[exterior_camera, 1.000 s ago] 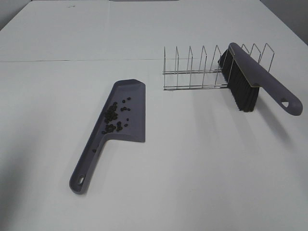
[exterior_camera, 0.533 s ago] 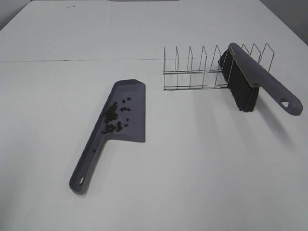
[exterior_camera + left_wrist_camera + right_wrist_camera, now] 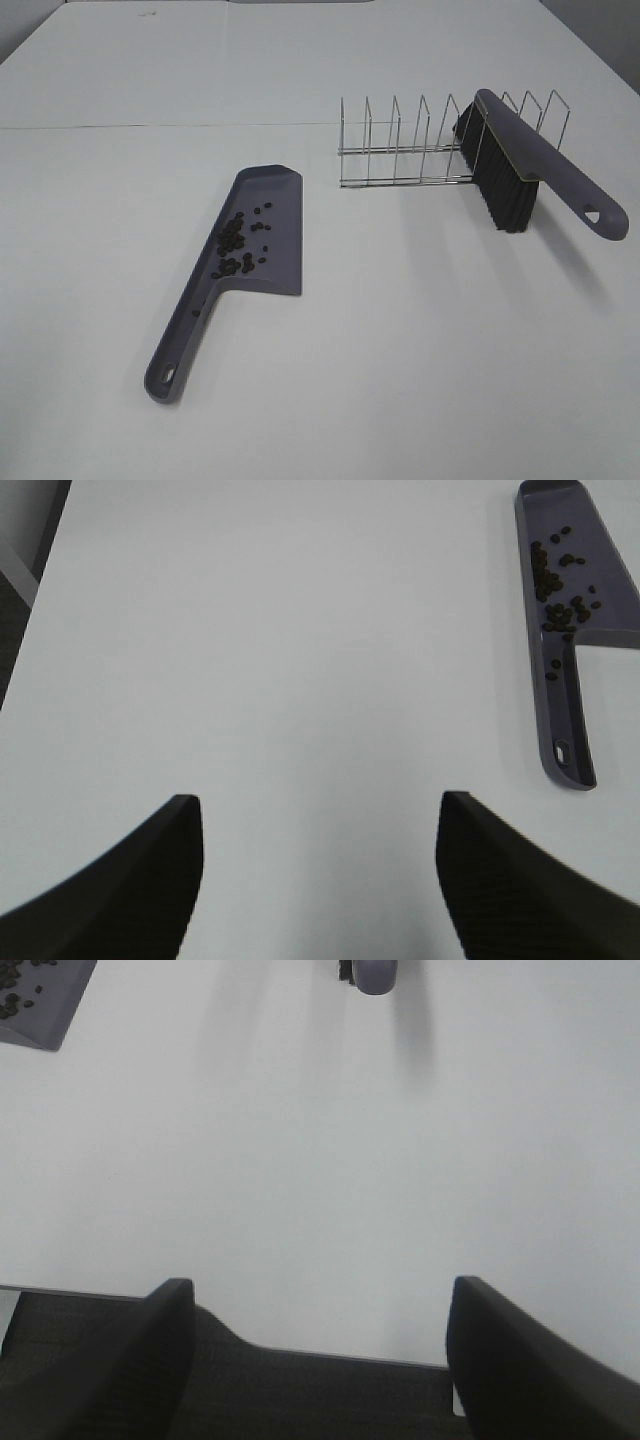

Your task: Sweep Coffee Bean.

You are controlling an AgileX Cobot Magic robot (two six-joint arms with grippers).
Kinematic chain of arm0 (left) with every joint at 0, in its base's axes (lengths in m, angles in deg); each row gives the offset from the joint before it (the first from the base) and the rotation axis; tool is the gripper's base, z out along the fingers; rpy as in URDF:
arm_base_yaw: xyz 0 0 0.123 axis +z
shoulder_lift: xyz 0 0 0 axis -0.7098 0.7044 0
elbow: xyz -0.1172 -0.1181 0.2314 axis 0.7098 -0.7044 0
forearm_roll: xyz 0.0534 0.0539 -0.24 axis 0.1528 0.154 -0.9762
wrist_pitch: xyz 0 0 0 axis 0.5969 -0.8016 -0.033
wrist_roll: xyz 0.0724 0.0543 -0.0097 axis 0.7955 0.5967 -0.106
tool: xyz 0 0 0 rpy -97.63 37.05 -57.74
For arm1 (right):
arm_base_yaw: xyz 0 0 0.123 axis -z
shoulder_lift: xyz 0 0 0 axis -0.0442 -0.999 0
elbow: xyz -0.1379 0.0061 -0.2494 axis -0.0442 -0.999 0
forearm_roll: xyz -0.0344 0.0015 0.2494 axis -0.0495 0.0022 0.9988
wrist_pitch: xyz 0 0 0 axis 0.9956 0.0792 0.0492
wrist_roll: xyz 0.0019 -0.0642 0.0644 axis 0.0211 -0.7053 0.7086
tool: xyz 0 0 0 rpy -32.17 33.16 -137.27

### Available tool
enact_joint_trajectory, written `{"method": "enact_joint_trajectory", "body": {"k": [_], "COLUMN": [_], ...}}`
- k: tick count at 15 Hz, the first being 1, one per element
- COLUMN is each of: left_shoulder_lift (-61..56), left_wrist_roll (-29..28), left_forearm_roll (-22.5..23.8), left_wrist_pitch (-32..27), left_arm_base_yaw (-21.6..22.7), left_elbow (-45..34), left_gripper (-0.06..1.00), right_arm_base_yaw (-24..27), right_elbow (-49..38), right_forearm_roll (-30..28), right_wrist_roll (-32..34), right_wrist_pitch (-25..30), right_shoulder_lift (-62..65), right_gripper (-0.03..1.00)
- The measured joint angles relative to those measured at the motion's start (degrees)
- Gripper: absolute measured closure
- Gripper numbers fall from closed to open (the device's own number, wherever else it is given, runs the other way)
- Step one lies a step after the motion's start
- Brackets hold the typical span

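On the white tabletop (image 3: 420,380) sits the flat grey-purple plastic dustpan (image 3: 268,215), and the small dark brown coffee beans (image 3: 236,242) are gathered inside it, clustered along its raised side wall near the handle; I can spot no loose bean on the bare surface, so the sweeping looks finished. Propped in the silver wire rack (image 3: 400,150) goes the long grey-purple brush with black bristles (image 3: 520,165), parked and untouched. Both arms hang back: left gripper (image 3: 318,880) spread wide over empty table, right gripper (image 3: 318,1360) spread too, nothing between its fingers. Plain matte surface, a seam across the far half, dim corners beyond.
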Motion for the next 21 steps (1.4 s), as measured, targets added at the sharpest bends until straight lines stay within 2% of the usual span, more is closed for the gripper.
{"method": "enact_joint_trajectory", "body": {"k": [3,7,10,21], "left_shoulder_lift": [-6.3,-15.2,-15.4,-15.4], "left_wrist_roll": [-0.2,-0.2,-0.2,-0.2], "left_forearm_roll": [0.0,-0.1,-0.1,-1.7], "left_wrist_pitch": [-0.1,-0.5,-0.5,-0.5], "left_arm_base_yaw": [-0.1,-0.1,-0.1,-0.1], "left_elbow": [-0.7,-1.6,-1.6,-1.6], "left_gripper": [0.33,0.33,0.33,0.33], "right_arm_base_yaw": [0.0,0.0,0.0,0.0], "right_elbow": [-0.9,-1.7,-3.0,-3.0], "right_forearm_roll": [0.1,-0.4,-0.7,0.9], "right_wrist_roll": [-1.3,-2.8,-2.7,-2.6], "right_wrist_pitch": [-1.0,-3.4,-6.0,-6.0], "right_shoulder_lift": [8.0,8.8,8.8,8.8], "right_gripper": [0.34,0.34,0.34,0.34]}}
